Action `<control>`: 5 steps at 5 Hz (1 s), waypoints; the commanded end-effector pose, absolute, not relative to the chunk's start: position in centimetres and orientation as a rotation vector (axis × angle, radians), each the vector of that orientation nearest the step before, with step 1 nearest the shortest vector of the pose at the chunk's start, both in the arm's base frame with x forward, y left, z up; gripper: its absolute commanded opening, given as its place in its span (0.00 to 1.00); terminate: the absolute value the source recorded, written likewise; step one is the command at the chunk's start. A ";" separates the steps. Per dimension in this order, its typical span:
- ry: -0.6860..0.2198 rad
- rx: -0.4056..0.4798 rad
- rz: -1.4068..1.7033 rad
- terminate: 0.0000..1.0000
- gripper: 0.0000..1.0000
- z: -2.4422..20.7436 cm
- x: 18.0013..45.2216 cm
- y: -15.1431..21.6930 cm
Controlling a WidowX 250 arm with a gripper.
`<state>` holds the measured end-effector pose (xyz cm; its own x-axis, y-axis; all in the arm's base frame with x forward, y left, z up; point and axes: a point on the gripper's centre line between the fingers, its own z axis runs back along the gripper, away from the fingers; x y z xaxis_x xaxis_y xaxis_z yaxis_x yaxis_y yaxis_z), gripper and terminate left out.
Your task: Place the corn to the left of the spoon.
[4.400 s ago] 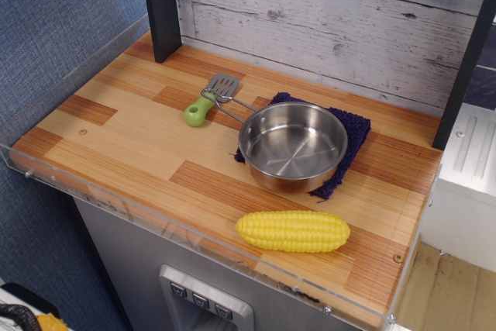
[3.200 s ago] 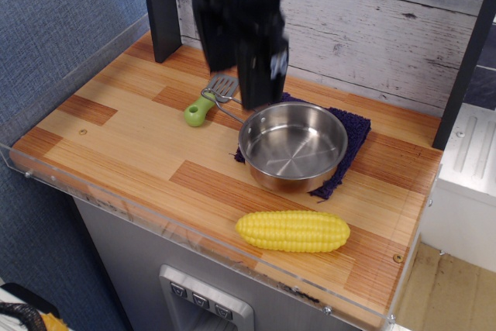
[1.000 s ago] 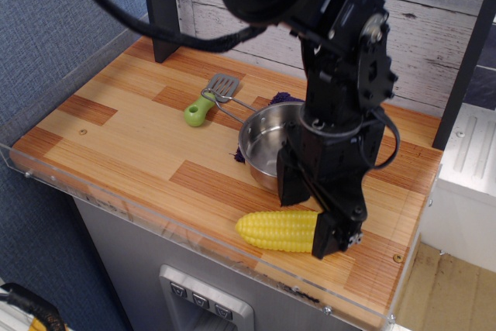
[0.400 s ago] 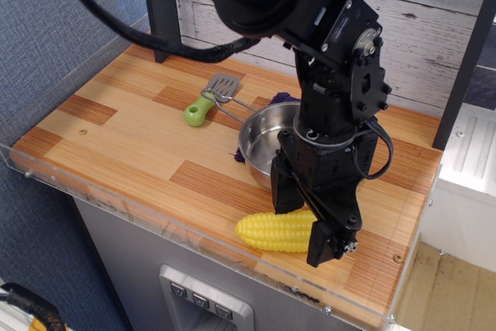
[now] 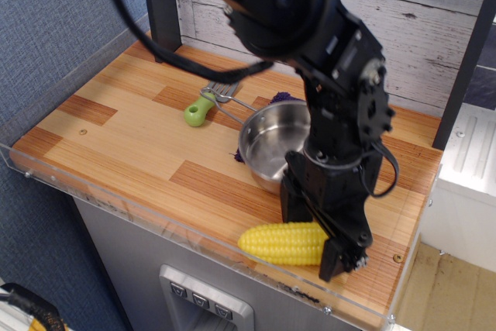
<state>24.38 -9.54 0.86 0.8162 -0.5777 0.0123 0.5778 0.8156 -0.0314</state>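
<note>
While the corn (image 5: 280, 243) lies near the front edge of the wooden counter (image 5: 124, 133), its long axis running left to right, the gripper (image 5: 322, 234) straddles its right end from above, fingers parted to either side, not plainly clamped yet. The cob's free tip points left. The spoon (image 5: 203, 106) sits well away toward the back left, beside the pan (image 5: 271, 149)

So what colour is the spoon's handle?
Lime green. The spoon shows it clearly in the only view, observation.image.
</note>
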 end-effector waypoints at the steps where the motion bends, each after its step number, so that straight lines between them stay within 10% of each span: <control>1: -0.055 -0.035 -0.640 0.00 0.00 2.2 24.9 -10.1; 5: -0.241 0.120 -0.518 0.00 0.00 17.9 30.3 -12.4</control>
